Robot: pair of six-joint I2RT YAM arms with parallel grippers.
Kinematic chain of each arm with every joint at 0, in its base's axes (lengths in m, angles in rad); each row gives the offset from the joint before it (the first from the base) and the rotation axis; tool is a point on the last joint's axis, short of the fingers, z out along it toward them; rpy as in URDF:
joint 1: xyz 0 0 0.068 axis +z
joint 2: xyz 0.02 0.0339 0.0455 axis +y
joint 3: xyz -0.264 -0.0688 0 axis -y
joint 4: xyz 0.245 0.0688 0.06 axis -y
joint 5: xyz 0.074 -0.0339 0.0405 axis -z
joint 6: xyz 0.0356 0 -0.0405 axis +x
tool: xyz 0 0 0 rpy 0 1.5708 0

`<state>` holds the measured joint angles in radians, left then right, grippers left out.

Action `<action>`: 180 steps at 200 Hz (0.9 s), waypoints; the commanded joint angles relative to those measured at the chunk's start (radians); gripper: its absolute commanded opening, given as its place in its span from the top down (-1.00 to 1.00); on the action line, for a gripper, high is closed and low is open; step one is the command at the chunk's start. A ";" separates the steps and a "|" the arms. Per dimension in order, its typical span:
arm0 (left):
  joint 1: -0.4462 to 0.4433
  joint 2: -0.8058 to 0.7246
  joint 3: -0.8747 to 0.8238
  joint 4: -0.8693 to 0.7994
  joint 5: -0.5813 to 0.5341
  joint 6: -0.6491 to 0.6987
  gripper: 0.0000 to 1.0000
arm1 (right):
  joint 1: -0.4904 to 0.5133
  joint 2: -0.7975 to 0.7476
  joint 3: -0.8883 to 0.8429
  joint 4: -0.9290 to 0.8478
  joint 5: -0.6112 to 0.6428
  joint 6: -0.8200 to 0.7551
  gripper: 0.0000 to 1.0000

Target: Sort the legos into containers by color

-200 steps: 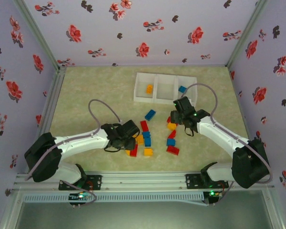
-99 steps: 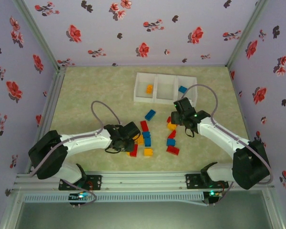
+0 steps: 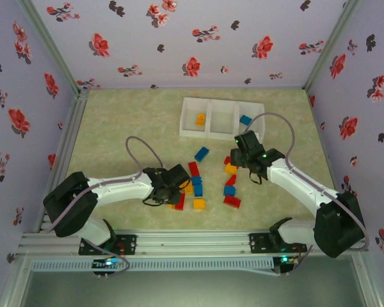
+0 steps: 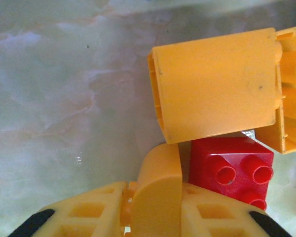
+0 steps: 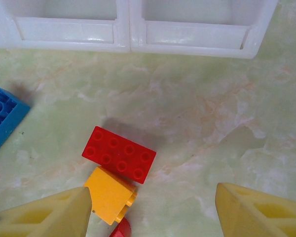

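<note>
While the left gripper (image 4: 156,195) sits partly open behind a scuffed orange brick (image 4: 214,86), the right gripper (image 5: 153,197) gapes behind a studded red brick (image 5: 119,154).

**Two white-and-black robot arms with orange-yellow fingers**

The left arm (image 3: 115,187) at 8 o'clock and the right arm (image 3: 297,182) at 4 o'clock have white tubular links and bulky black joint housings. A grey cable (image 3: 136,142) loops above each. Tiny green lights (image 3: 283,259) glow by the black bases (image 3: 272,242). The fingers (image 5: 259,212) are orange-yellow plastic with hollow ribbed cells.
</note>
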<state>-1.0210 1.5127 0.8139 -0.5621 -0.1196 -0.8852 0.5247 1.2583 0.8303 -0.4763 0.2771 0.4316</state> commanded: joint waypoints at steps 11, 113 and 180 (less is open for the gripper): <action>-0.004 -0.020 0.000 -0.055 -0.042 0.001 0.49 | 0.008 -0.033 -0.020 -0.028 0.041 0.023 -0.35; 0.209 -0.042 0.360 -0.186 -0.161 0.342 0.49 | 0.010 -0.135 -0.054 -0.042 0.021 0.040 -0.32; 0.312 0.120 0.589 -0.134 -0.166 0.477 0.50 | 0.033 -0.171 -0.079 -0.042 -0.024 0.048 -0.31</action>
<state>-0.7395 1.5715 1.3205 -0.7120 -0.2630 -0.4980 0.5411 1.1065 0.7670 -0.4995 0.2653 0.4568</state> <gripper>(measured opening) 0.256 0.655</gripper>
